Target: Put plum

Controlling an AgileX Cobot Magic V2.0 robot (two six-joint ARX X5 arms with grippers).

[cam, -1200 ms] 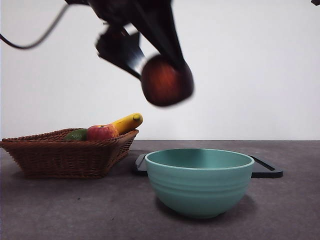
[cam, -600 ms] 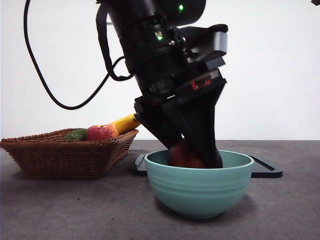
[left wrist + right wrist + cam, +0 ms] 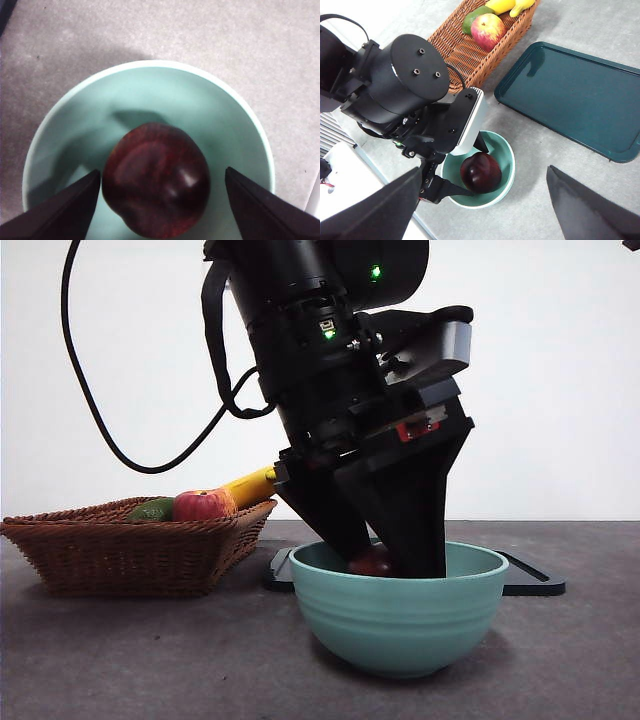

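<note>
One plum (image 3: pixel 156 180) in bowl (image 3: pixel 240 125), left tool (image 3: pixel 160 200) open

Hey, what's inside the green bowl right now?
The plum lies in the bowl, with the left hand open on either side of it, no longer touching. Nothing else shows there. The bowl's floor under the plum is covered.
</note>
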